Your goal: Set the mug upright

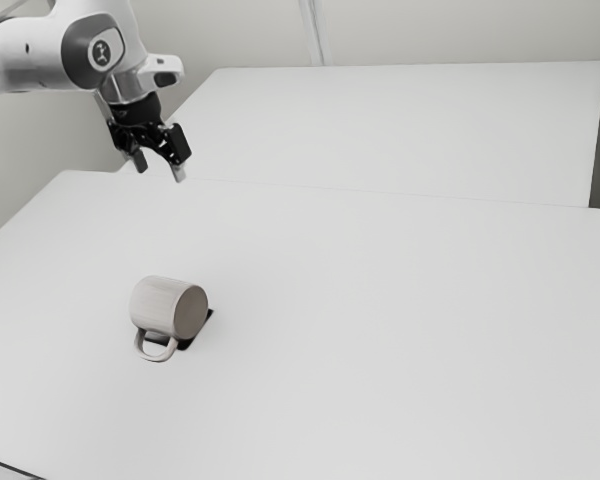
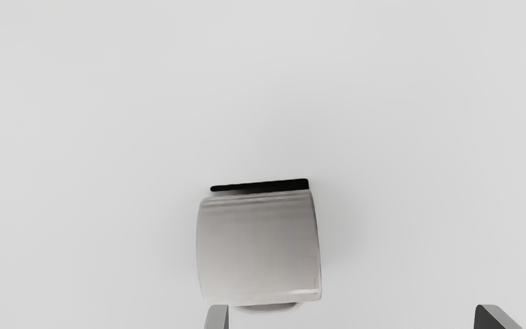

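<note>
Mug (image 1: 158, 302) on side, rm to tbl (image 1: 400, 330) edges.

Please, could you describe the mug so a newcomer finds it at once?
On the nearer white table, a pale mug lies on its side. Its rounded body and looped handle set it apart from the black object partly beneath it.

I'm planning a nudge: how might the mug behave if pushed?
The mug may roll, being round and on its side, though its protruding handle would probably limit that. Its smooth wall looks stiff and perhaps slippery.
</note>
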Tool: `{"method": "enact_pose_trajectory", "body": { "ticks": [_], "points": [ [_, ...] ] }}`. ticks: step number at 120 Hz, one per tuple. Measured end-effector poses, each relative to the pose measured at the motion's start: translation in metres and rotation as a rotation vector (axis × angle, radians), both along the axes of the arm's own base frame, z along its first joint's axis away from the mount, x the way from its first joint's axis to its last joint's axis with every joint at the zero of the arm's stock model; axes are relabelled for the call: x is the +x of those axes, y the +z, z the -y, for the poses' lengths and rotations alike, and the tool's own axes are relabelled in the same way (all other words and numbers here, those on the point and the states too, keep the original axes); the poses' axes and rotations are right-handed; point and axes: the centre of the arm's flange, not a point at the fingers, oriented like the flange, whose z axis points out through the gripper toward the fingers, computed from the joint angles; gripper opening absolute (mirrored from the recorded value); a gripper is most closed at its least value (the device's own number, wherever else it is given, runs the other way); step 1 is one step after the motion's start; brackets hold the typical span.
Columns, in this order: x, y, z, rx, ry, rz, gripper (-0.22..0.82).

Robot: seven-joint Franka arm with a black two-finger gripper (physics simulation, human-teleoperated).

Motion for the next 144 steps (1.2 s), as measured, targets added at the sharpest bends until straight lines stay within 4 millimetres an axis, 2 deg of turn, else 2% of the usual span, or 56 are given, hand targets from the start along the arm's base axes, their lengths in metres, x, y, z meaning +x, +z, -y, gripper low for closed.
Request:
{"method": "enact_pose_trajectory", "body": {
  "ticks": [17,41,46,58,69,81,97,123,144],
  "points": [
    [-0.001,-0.001,-0.018,-0.037,0.014,0.009,0.59],
    [-0.01,-0.012,-0.036,-0.208,0.054,-0.049,0.58],
    [-0.014,-0.024,-0.05,-0.259,0.076,-0.081,0.58],
    [-0.029,-0.059,-0.101,-0.376,0.149,-0.15,0.58],
    [-0.036,-0.088,-0.127,-0.46,0.17,-0.196,0.58],
    [-0.037,-0.118,-0.14,-0.535,0.164,-0.232,0.58],
    [-0.047,-0.157,-0.155,-0.622,0.159,-0.265,0.58],
    [-0.052,-0.19,-0.179,-0.685,0.14,-0.257,0.58],
    [-0.051,-0.22,-0.189,-0.727,0.128,-0.254,0.58]
  ]
}}
